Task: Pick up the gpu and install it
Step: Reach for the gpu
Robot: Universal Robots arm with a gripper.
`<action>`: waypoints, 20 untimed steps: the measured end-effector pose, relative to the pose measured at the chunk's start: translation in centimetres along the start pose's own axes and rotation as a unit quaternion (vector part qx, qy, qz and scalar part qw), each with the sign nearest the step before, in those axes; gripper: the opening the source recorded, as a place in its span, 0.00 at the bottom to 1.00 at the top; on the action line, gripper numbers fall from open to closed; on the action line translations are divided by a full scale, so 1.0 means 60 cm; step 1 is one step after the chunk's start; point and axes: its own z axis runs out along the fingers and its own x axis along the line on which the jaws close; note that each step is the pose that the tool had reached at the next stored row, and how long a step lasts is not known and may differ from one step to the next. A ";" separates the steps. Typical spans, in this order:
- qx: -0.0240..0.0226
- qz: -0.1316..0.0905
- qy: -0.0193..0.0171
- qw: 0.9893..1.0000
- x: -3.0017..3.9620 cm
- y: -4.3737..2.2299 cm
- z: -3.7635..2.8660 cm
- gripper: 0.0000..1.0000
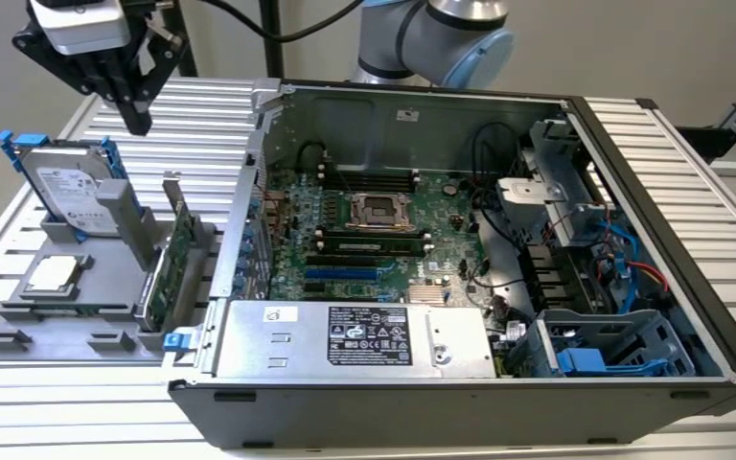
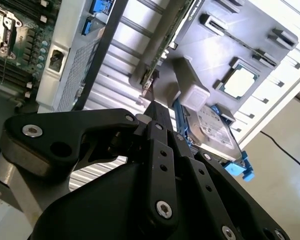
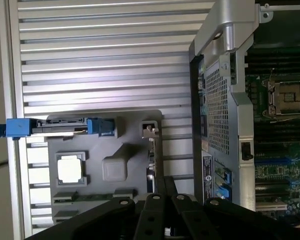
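Observation:
The gpu (image 1: pixel 172 261) is a thin green card standing on edge in a slot of the grey holder (image 1: pixel 35 331), just outside the open computer case's wall. It appears edge-on in both wrist views (image 3: pixel 151 162) (image 2: pixel 166 37), with its silver bracket end (image 3: pixel 149 130) showing. My gripper (image 1: pixel 138 123) hangs high above the holder's far end, over the ribbed table beyond the hard drive and well clear of the card. Its black fingers (image 3: pixel 161 186) (image 2: pixel 154 111) are shut together with nothing between them.
A silver hard drive with blue rails (image 1: pixel 72 190) stands upright in the holder, and a processor chip (image 1: pixel 54 274) lies flat in front of it. The open case (image 1: pixel 675 287) holds the motherboard (image 1: pixel 368 225), its blue slots (image 1: pixel 342 274) and a power supply (image 1: pixel 342 335).

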 end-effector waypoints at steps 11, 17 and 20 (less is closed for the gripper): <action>0.000 0.000 0.000 1.000 -0.001 -0.016 -0.001 0.00; 0.000 0.000 0.000 1.000 -0.002 -0.026 -0.001 0.00; 0.000 0.000 0.000 1.000 -0.002 -0.031 -0.001 0.00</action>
